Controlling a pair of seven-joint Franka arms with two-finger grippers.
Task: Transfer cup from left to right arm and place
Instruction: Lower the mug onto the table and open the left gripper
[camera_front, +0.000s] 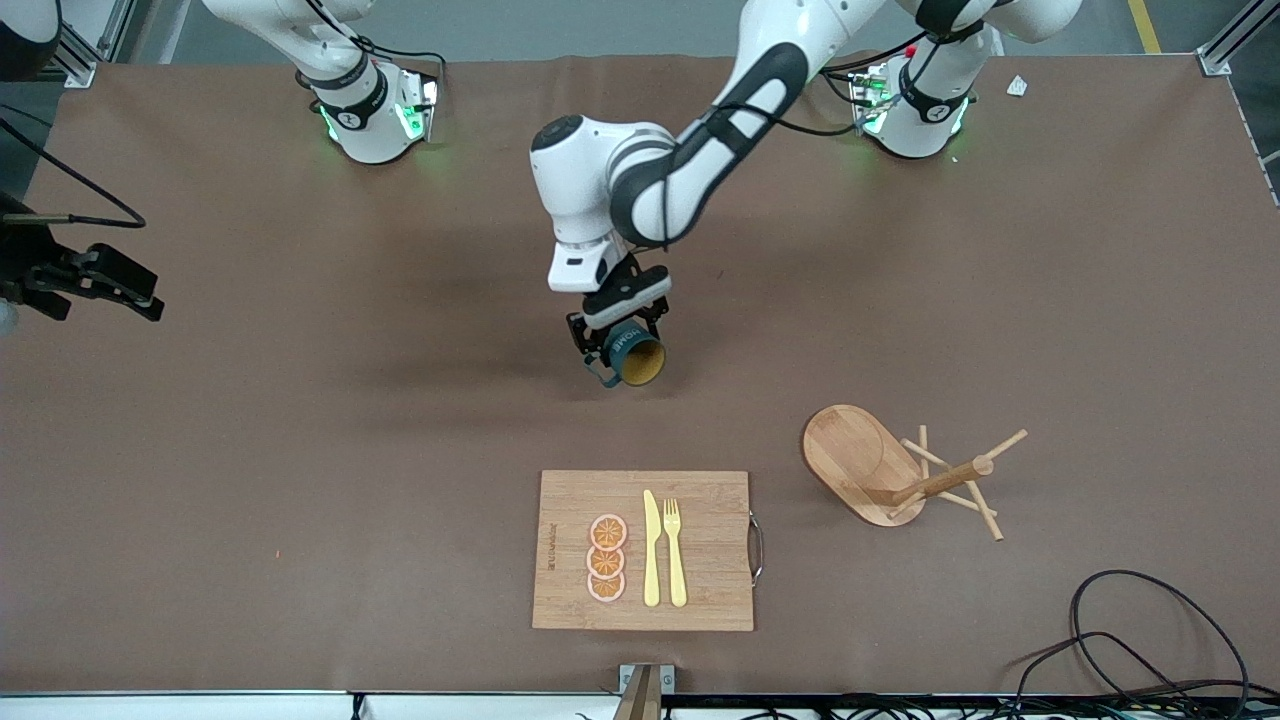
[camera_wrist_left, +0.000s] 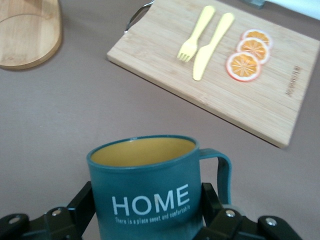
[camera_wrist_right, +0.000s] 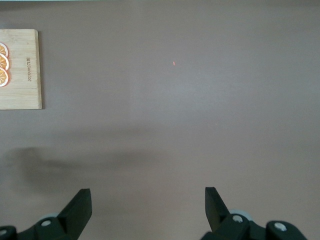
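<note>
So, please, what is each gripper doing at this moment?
Left gripper: shut on the cup, up over the table's middle.
Right gripper: open, empty, waiting over bare table.

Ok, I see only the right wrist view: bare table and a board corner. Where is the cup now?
Observer: The left gripper holds the cup in the air, over the table's middle.
Operator: Is it upright?
Observer: No, tipped, its mouth toward the front camera.
Operator: And the right gripper?
Observer: The right gripper waits open over the right arm's end of the table, apart from the cup.
</note>
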